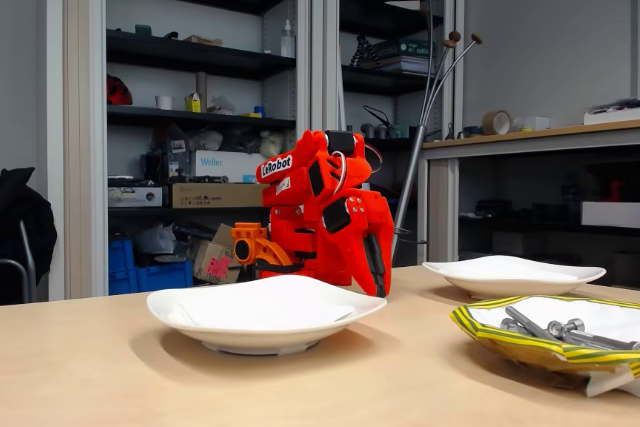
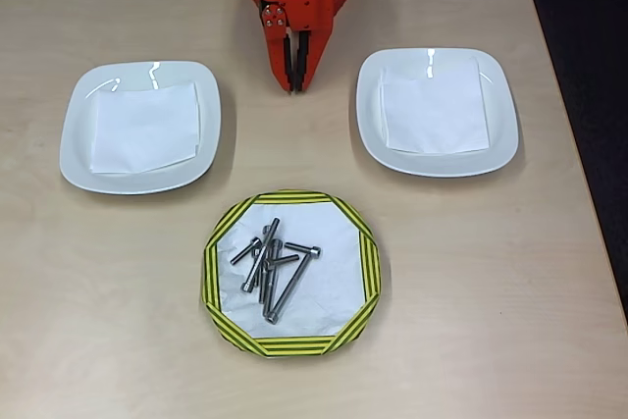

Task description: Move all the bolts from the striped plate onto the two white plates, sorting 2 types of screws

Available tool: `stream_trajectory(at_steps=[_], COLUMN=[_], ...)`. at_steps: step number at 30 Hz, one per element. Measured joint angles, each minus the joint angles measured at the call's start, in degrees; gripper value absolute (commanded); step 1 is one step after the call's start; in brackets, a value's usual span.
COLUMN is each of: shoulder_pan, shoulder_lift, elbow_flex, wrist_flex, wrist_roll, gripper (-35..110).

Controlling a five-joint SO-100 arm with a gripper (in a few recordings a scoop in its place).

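Several silver bolts (image 2: 275, 267) lie in a loose pile on the striped plate (image 2: 290, 344), whose rim is yellow with dark green stripes; the bolts (image 1: 560, 328) also show in the fixed view on the same plate (image 1: 520, 343). One white plate (image 2: 77, 134) sits at the left and another white plate (image 2: 368, 125) at the right, each with a white paper sheet and no bolts on it. My red gripper (image 2: 294, 85) rests folded at the table's far side between the white plates, fingers together, holding nothing.
The arm's red body (image 1: 325, 207) stands at the table's back edge. Bare wooden table (image 2: 118, 291) surrounds the plates. Shelving and a side bench fill the room behind.
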Motion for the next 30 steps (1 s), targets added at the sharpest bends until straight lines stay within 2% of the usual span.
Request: stream_trajectory(at_steps=[3, 9, 12, 15, 17, 22, 25, 30], shoulder_pan=[-1.1, -2.6, -3.2, -2.9, -3.1, -3.0, -3.0, -2.4], shoulder_lift=[-0.1, -0.1, -0.4, -0.3, 1.0, -5.2, -14.1, -34.7], elbow_flex=[0.0, -0.1, -0.9, -3.0, -6.8, -17.4, -24.8, -37.5], wrist_flex=[-2.0, -19.9, -24.7, -27.0, -26.0, -21.0, -18.5, -20.6], wrist_roll=[-0.1, -0.2, -0.4, -6.2, -8.3, -9.7, -8.9, -5.4], gripper=[0, 0, 0, 0, 8, 12, 13, 12])
